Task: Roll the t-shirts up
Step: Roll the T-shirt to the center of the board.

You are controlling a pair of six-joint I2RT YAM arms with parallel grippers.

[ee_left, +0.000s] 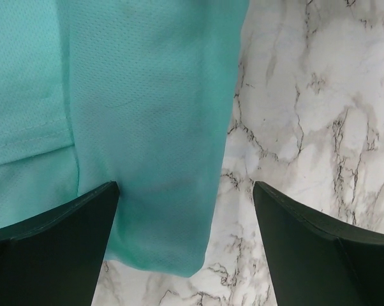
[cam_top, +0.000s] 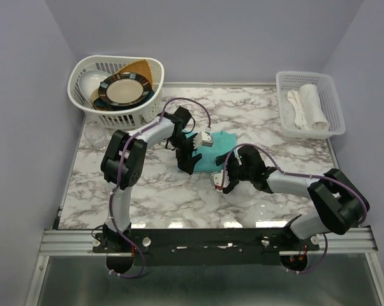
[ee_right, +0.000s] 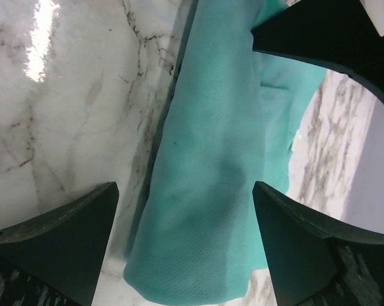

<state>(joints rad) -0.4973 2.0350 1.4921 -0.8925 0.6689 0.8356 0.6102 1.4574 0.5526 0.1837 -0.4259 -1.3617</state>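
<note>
Near the middle of the table (cam_top: 278,131), the folded teal t-shirt (cam_top: 216,148) lay flat. The left gripper (ee_left: 185,191) and right gripper (ee_right: 185,191) both hung above it, jaws spread wide, gripping nothing.

Right gripper (ee_right: 184,188) jaws wide apart over folded teal t-shirt (ee_right: 205,127), marble table (ee_right: 71,115).

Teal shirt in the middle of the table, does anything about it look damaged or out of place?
Nothing stands out. The shirt lies folded in layers on the table, with no damage showing. The left gripper and right gripper hang open over it, neither gripping it.
</note>
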